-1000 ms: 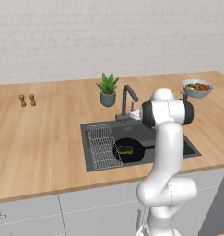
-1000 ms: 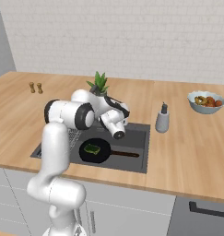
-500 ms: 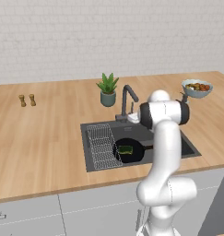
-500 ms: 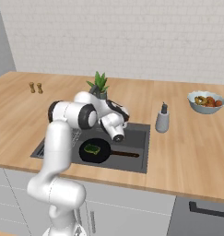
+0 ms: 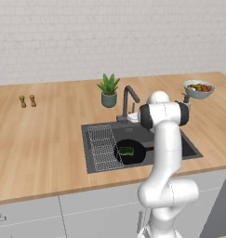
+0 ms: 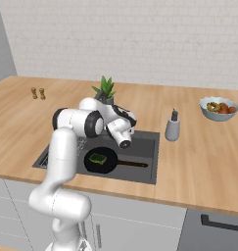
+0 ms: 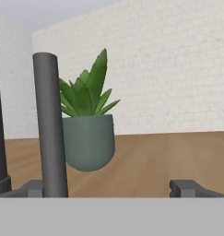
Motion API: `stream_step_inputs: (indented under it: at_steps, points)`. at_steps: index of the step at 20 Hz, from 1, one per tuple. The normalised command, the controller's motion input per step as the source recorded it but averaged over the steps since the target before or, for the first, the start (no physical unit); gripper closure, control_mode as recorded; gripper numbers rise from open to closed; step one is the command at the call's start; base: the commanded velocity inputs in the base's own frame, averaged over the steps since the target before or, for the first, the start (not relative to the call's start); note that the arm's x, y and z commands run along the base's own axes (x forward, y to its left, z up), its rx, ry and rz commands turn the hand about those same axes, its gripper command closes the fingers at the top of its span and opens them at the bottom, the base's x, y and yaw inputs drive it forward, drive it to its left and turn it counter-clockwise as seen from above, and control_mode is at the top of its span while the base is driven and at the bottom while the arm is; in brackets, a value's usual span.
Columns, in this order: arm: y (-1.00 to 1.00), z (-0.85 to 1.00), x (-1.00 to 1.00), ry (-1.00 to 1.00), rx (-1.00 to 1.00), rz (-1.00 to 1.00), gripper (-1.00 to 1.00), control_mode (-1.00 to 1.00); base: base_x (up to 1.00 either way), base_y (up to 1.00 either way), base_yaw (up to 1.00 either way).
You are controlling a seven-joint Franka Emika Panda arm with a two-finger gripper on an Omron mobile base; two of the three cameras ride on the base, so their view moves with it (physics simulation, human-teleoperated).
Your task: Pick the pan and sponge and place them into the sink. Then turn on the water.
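The matte-black pan [image 5: 135, 154] lies flat in the dark grey sink [image 5: 147, 133], its handle pointing right behind my arm. On the pan rests the green sponge [image 5: 126, 151]. From the other side, the pan [image 6: 107, 165] and the sponge [image 6: 97, 158] sit in the sink [image 6: 142, 147]. My gripper [image 5: 131, 116] hovers at the foot of the gooseneck faucet [image 5: 128, 96], behind the basin. In the hand view the gripper [image 7: 111, 189] is open, with a dark grey faucet post [image 7: 51, 124] upright just inside one fingertip. No water is visible.
A potted plant [image 5: 108, 91] stands just behind the faucet. The wire rack [image 5: 103, 146] covers the sink's left side. A grey soap dispenser [image 6: 173, 126] and a fruit bowl [image 6: 218, 107] stand to the right, and two small shakers [image 5: 27, 101] far left.
The elbow has eased slightly to the left while the hand stays by the faucet's foot. Pan and sponge have not moved.
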Motion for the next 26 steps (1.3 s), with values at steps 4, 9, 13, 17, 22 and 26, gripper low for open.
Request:
stream_step_inputs:
  at_steps: [4,9,13,17,22,26]
  points:
    - [0.06,0.00,0.31,0.00,0.00,-0.02,-1.00,-1.00,0.00,0.00,0.00]
    - [0.01,0.00,0.44,0.00,0.00,-0.05,-1.00,-1.00,0.00,0.00,0.00]
    - [0.00,0.00,0.38,0.00,0.00,-0.11,-1.00,-1.00,0.00,0.00,0.00]
    - [-0.03,0.13,0.14,0.00,0.00,-0.10,-1.00,-1.00,0.00,0.00,0.00]
    - [-0.09,0.09,0.10,0.03,0.00,-0.14,-1.00,-1.00,0.00,0.00,0.00]
    - [-0.46,0.19,0.05,0.00,0.00,-0.11,-1.00,-1.00,0.00,0.00,0.00]
